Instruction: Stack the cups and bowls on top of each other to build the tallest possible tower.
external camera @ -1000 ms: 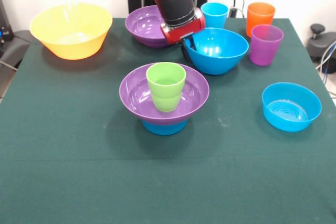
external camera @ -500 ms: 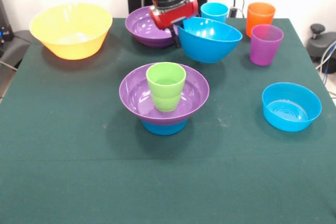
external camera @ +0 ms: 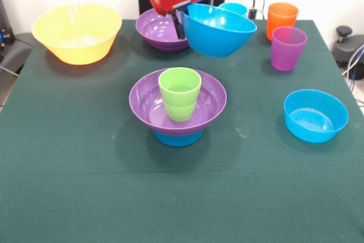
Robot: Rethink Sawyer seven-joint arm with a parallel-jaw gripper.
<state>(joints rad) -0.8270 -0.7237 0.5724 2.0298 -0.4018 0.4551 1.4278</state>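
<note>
End effector (external camera: pixel 182 24) clamps large blue bowl (external camera: pixel 219 29) rim, bowl airborne, tilted.

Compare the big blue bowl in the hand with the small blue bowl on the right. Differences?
The large blue bowl hangs off the table, gripped by its rim in the hand; the small blue bowl sits free on the cloth. The large blue bowl is tilted, wider and deeper; the small blue bowl is level. Both are glossy, blue and empty.

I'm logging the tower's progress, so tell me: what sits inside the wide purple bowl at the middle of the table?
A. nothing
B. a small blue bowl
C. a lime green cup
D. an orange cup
C: the lime green cup stands upright inside the wide purple bowl, which rests on a small blue bowl.
</note>
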